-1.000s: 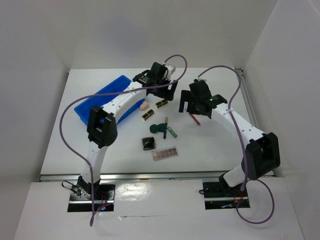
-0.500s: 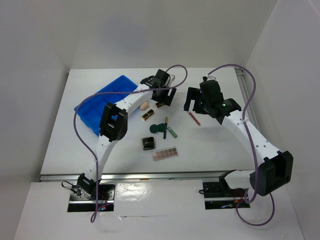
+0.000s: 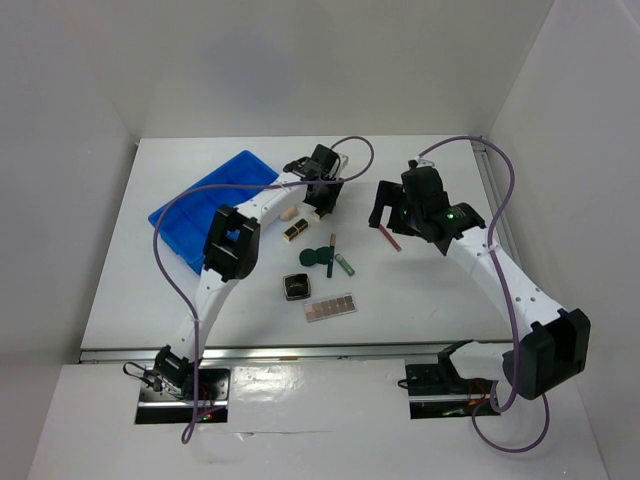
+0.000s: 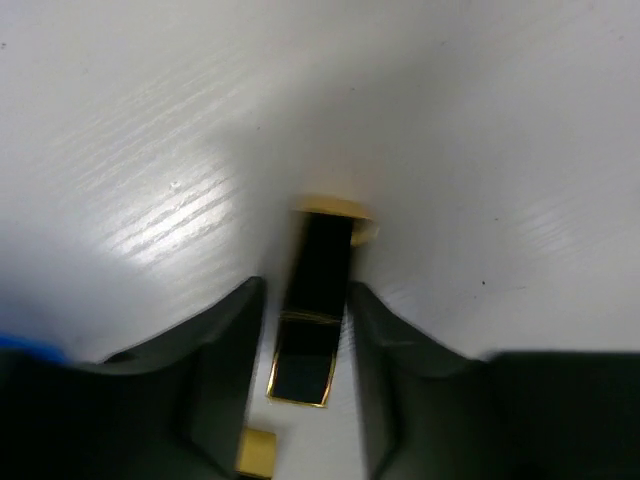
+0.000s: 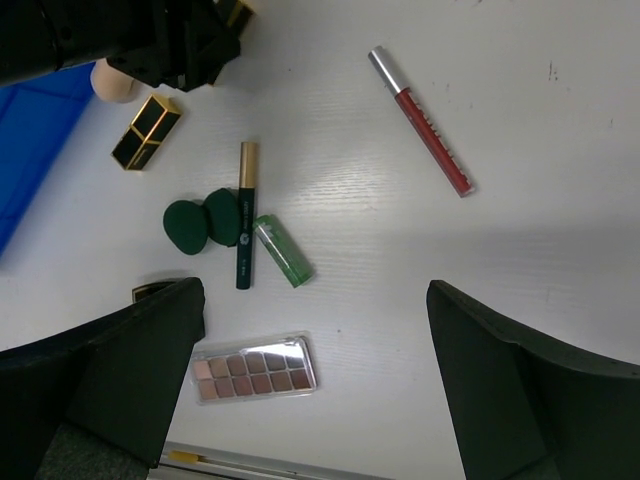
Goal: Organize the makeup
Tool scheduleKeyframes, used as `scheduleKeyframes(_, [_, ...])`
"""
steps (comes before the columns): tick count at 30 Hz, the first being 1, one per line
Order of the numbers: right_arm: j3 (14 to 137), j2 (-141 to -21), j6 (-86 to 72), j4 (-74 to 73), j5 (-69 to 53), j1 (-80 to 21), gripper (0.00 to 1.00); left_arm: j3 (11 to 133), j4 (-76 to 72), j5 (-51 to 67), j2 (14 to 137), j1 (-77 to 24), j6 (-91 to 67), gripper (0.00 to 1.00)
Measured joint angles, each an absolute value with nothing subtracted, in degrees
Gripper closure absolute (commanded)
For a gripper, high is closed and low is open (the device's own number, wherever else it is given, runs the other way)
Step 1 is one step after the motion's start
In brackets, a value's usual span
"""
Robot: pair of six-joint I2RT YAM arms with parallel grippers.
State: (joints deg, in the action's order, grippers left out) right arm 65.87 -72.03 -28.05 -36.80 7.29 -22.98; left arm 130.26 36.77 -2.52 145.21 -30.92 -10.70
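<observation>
A white tabletop (image 3: 430,290) with faint wood grain fills the middle of the top view. Plain white walls close it in: a back wall (image 3: 330,60), a left wall (image 3: 50,200) and a right wall (image 3: 580,120). A metal strip (image 3: 300,352) runs along its near edge, and below it a glossy white ledge (image 3: 320,420) reflects even, soft light.

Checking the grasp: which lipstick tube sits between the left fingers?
The far lipstick tube, straddled by the left fingers; the near lipstick tube lies untouched near the beige sponge.

Lipstick tube (image 4: 315,300) glossy blk plastic, gold trim; table (image 4: 500,150) smooth, grained.
</observation>
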Motion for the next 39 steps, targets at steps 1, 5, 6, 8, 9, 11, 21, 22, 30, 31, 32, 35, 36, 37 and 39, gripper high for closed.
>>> scheduleKeyframes(1, [65.71,-72.03,-28.10,-36.80,7.25,-22.98,0.00,130.02,36.32,-2.57,145.21,-30.92,-10.79,0.61])
scheduleKeyframes(5, [65.49,-72.03,-28.56,-36.88,7.27,-22.98,0.00,128.62,34.65,-2.33,144.64,-30.83,-10.59,0.89])
scheduleKeyframes(6, [65.49,-72.03,-28.67,-36.86,7.27,-22.98,0.00,128.57,34.79,-2.22,144.53,-30.83,-10.76,0.96])
scheduleKeyframes(8, [65.49,-72.03,-28.73,-36.93,7.29,-22.98,0.00,128.62,35.22,-1.85,144.38,-30.81,-10.92,1.00])
scheduleKeyframes(9, [65.49,-72.03,-28.73,-36.93,7.29,-22.98,0.00,128.64,35.70,-1.56,144.22,-30.81,-10.96,1.00])
scheduleKeyframes(11, [65.49,-72.01,-28.73,-36.93,7.31,-22.98,0.00,128.64,37.41,-1.10,143.55,-30.72,-11.14,1.00])
scheduleKeyframes(21, [65.49,-71.31,-28.91,-36.91,7.66,-22.98,0.00,118.10,35.00,4.21,119.79,-20.25,-21.89,1.00])
scheduleKeyframes(22, [65.49,-71.29,-28.91,-36.91,7.62,-22.98,0.00,117.43,34.11,3.90,117.45,-17.78,-23.86,1.00])
scheduleKeyframes(30, [65.49,-71.26,-28.91,-36.91,7.25,-22.98,0.00,109.62,30.46,0.36,114.41,-5.21,-42.19,1.00])
scheduleKeyframes(31, [65.49,-71.26,-28.91,-36.91,7.16,-22.98,0.00,109.16,30.68,0.38,115.81,-5.17,-44.03,1.00])
scheduleKeyframes(32, [65.49,-71.26,-28.91,-36.91,7.05,-22.98,0.00,109.06,30.87,0.45,117.47,-5.30,-45.47,1.00])
scheduleKeyframes(35, [65.49,-71.20,-28.91,-36.95,6.85,-22.98,0.00,109.06,31.14,0.32,121.32,-6.00,-48.47,1.00])
scheduleKeyframes(36, [65.43,-71.11,-28.91,-36.93,6.81,-22.98,0.00,109.06,31.31,0.23,122.17,-6.15,-49.47,1.00])
scheduleKeyframes(37, [65.32,-70.98,-28.95,-36.93,6.81,-22.98,0.00,109.08,31.40,0.03,122.76,-6.33,-50.04,1.00])
scheduleKeyframes(39, [65.17,-70.83,-29.10,-37.06,6.81,-22.98,0.00,109.89,31.97,-0.36,123.68,-6.66,-51.13,0.99])
